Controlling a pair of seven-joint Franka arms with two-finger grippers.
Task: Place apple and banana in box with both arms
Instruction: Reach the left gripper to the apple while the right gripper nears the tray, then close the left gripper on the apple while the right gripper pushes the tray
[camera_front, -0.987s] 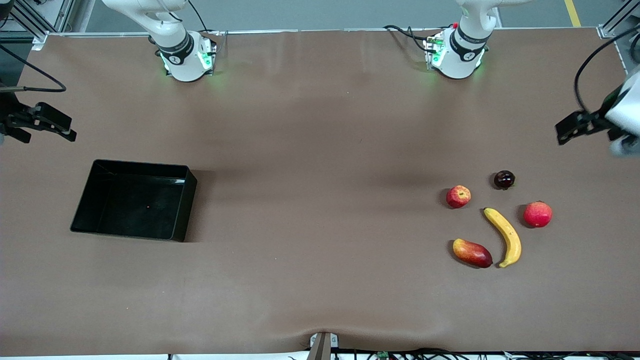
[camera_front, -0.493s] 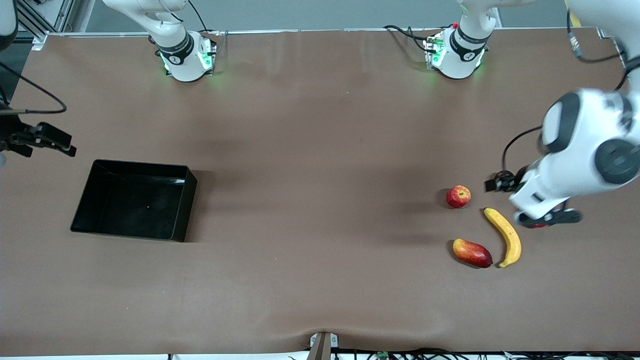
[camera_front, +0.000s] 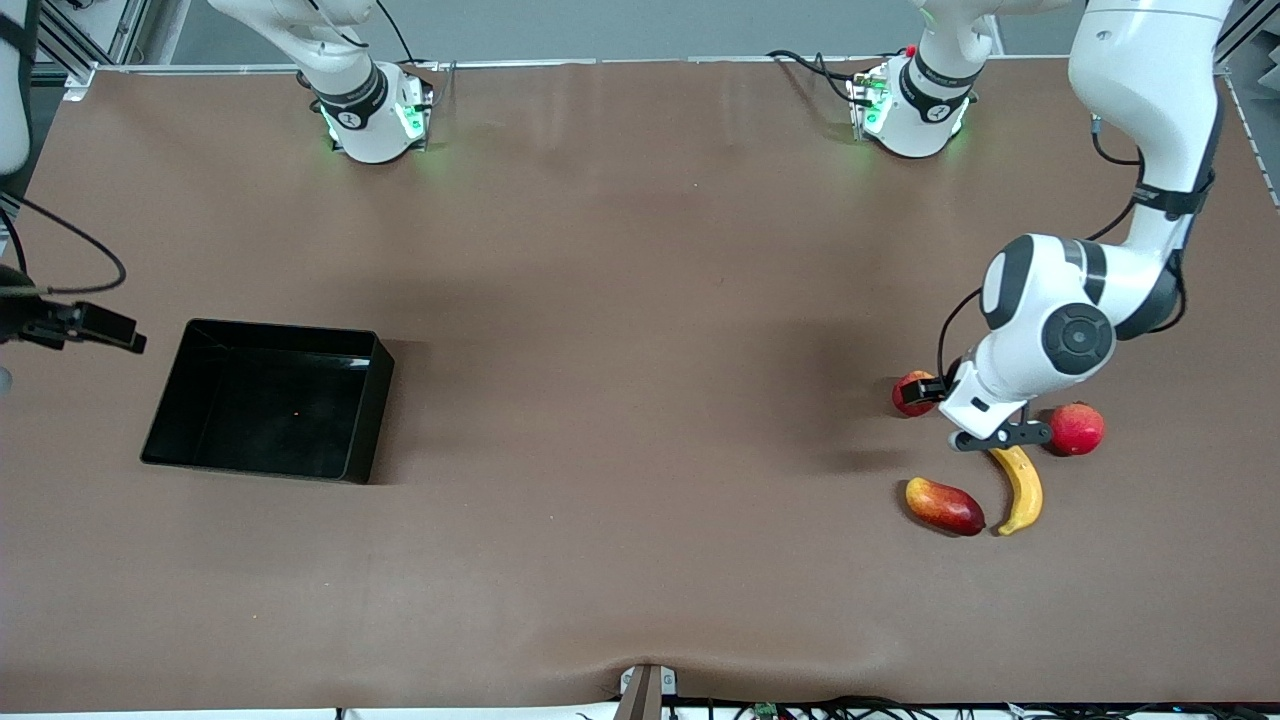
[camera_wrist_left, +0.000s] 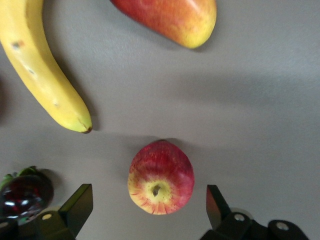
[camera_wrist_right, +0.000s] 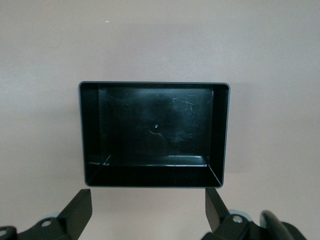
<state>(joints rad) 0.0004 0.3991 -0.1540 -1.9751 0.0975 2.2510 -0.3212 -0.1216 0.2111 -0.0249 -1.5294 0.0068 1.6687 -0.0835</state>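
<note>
Since a moment ago the left arm has swung in from the edge of the desk, and its left hand (camera_wrist_left: 150, 212) now hangs over the apple (camera_front: 912, 393), fingers (camera_wrist_left: 77, 207) spread wide on either side of the fruit without touching it. The right hand (camera_wrist_right: 148, 210) has drifted a little toward the front camera and sits in the air just past the box (camera_front: 160, 425) at the right arm's end of the desk, fingers likewise spread and holding nothing.

The box is empty. The apple lies on the desk at the left arm's end, partly hidden under the arm in the front view. The banana (camera_front: 1020, 488) lies just nearer the camera than the apple, beside a mango (camera_front: 944, 505). A pinkish-red round fruit (camera_front: 1076, 428) sits near the banana. The left wrist view also shows a dark glossy fruit (camera_wrist_left: 22, 195) close to the apple.
</note>
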